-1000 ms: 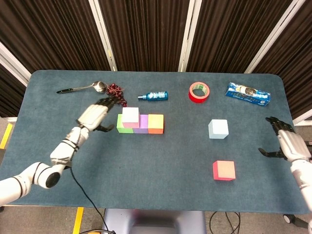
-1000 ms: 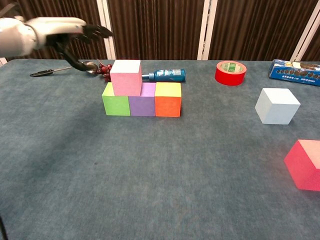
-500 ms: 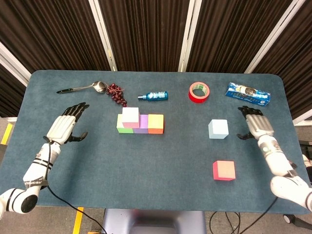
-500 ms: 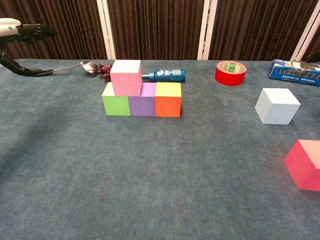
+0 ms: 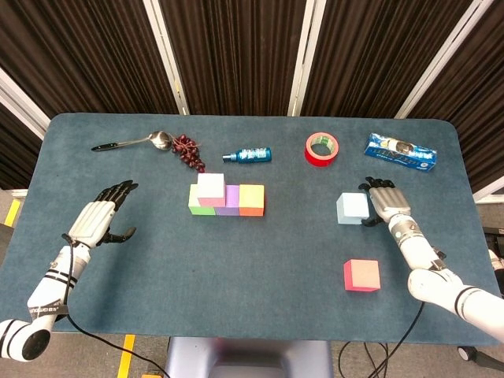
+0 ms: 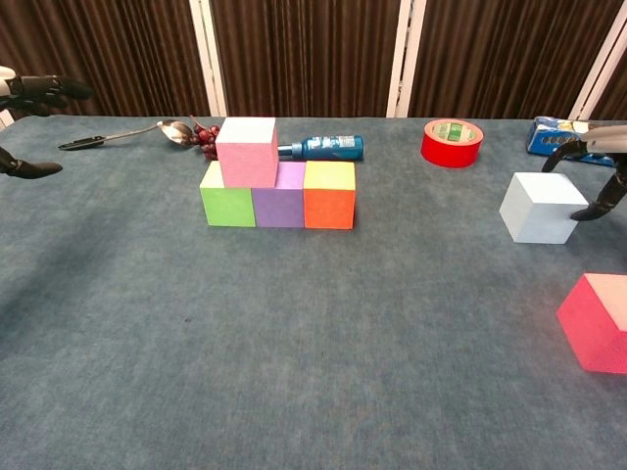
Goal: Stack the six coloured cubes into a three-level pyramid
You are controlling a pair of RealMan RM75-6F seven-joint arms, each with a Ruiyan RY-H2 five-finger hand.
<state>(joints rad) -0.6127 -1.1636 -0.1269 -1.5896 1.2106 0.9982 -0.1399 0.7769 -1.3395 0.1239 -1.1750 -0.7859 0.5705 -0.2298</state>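
While the row of green cube (image 5: 200, 207), purple cube (image 5: 227, 206) and orange cube (image 5: 251, 200) sits mid-bench, we see the pink cube (image 5: 210, 187) already on top, over the seam between green and purple. Our right hand (image 5: 383, 201) is just beside the pale blue cube (image 5: 352, 209), fingers spread and curling around its right side; we cannot tell whether they touch it, and nothing is held. The red cube (image 5: 361, 275) lies nearer us, well apart from the stack. Our left hand (image 5: 96, 218) hovers out to the left, fingers apart, holding nothing. Along the far side of the bench (image 5: 260, 307) lie a spoon (image 5: 130, 142), a blue bottle (image 5: 248, 155), a red tape roll (image 5: 322, 148) and a blue packet (image 5: 400, 152).
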